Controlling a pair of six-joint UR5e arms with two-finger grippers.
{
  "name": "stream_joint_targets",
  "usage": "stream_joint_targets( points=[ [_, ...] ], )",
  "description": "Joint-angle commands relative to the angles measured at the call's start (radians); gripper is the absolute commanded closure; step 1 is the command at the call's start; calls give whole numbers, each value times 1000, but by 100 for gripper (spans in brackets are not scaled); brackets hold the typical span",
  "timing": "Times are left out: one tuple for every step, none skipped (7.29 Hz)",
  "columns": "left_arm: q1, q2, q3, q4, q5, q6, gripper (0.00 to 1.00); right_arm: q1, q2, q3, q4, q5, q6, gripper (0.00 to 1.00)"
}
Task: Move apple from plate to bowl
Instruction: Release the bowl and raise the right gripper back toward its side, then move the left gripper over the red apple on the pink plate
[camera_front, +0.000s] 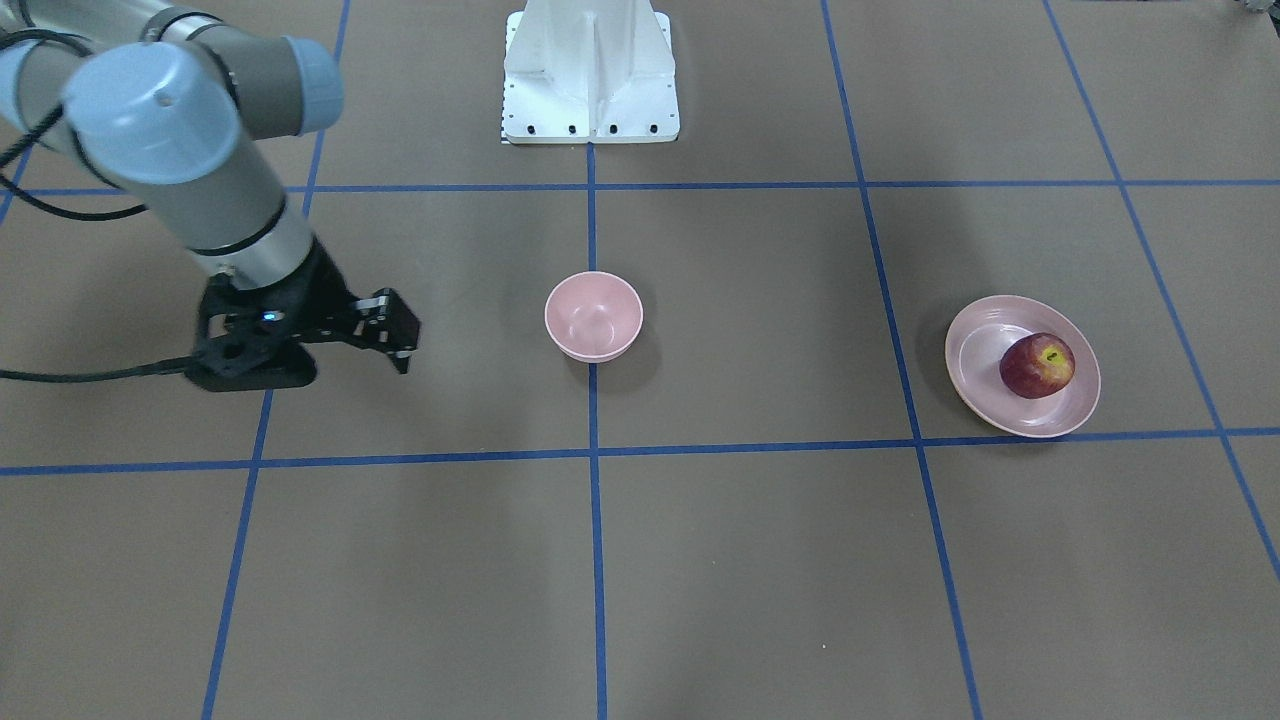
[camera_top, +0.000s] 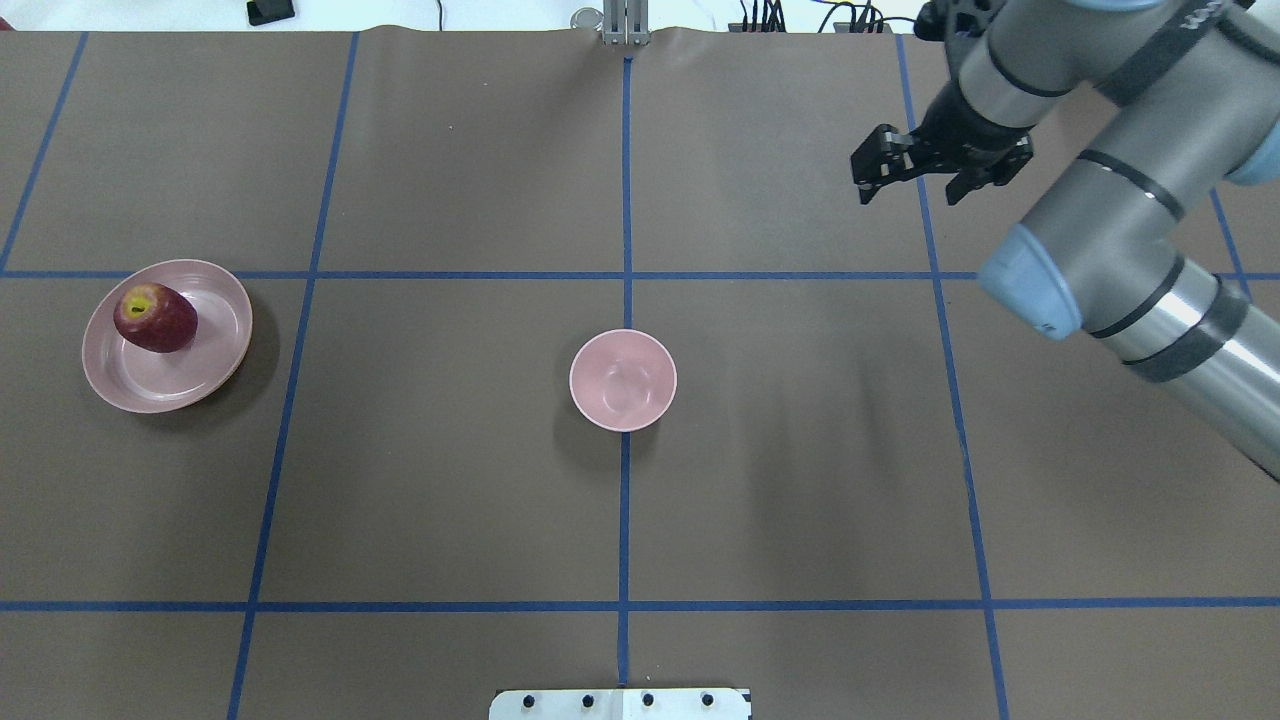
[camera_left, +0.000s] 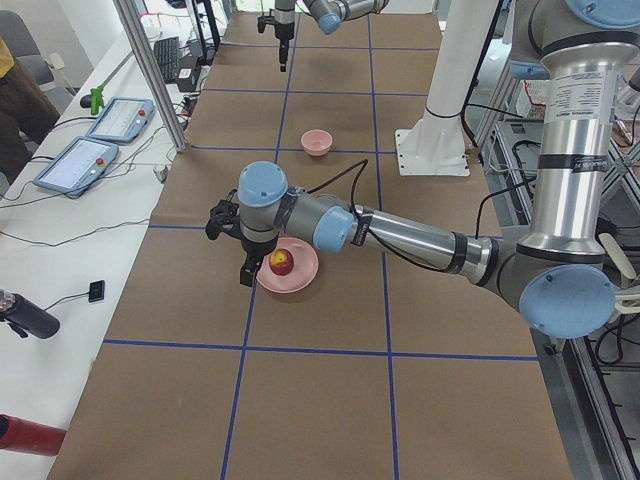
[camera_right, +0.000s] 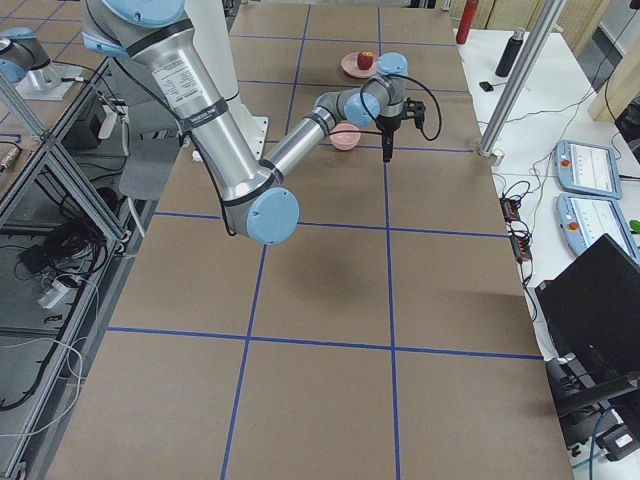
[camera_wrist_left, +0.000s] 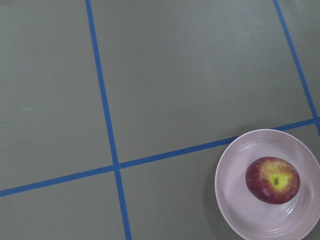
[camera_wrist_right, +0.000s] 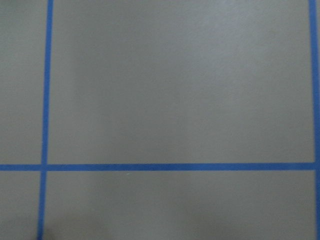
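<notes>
The dark-red apple (camera_front: 1037, 365) with a yellow stem patch lies on the wide pale-pink plate (camera_front: 975, 350). Both show in the overhead view, apple (camera_top: 155, 318) on plate (camera_top: 215, 340) at the far left, and in the left wrist view, apple (camera_wrist_left: 272, 180) on plate (camera_wrist_left: 235, 185). The small deep pink bowl (camera_front: 593, 315) stands empty at the table's middle (camera_top: 622, 380). My right gripper (camera_top: 912, 192) (camera_front: 403, 350) is open and empty, far from the bowl. My left gripper (camera_left: 245, 265) shows only in the exterior left view, beside the plate; I cannot tell whether it is open or closed.
Brown table with a blue tape grid. The robot's white base (camera_front: 590, 75) stands at the table's edge. Operator pendants (camera_left: 90, 140) lie on a side bench beyond the table.
</notes>
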Motion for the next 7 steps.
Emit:
stream_joint_targets(
  points=[
    [130,-24,-24,-2,34,-182,1,171,-183,4,-2,48,-327,0],
    [153,-28,-24,-4,37,-282,0,257,-265,5,-5,48,-478,0],
    [195,-54,-22,-2,81,-367,0,346,-346,-1,-5,48,-628,0],
    [262,-65,-18,-2,145,-447,1,419,-404,-4,-7,48,-728,0],
    [323,-91,-4,-2,181,-495,1,457,-458,-5,-4,48,-775,0],
    [359,-108,42,-7,181,-495,1,475,-491,-6,-2,48,-810,0],
    [378,-146,101,-25,201,-486,1,488,-506,-6,-4,48,-826,0]
  ],
)
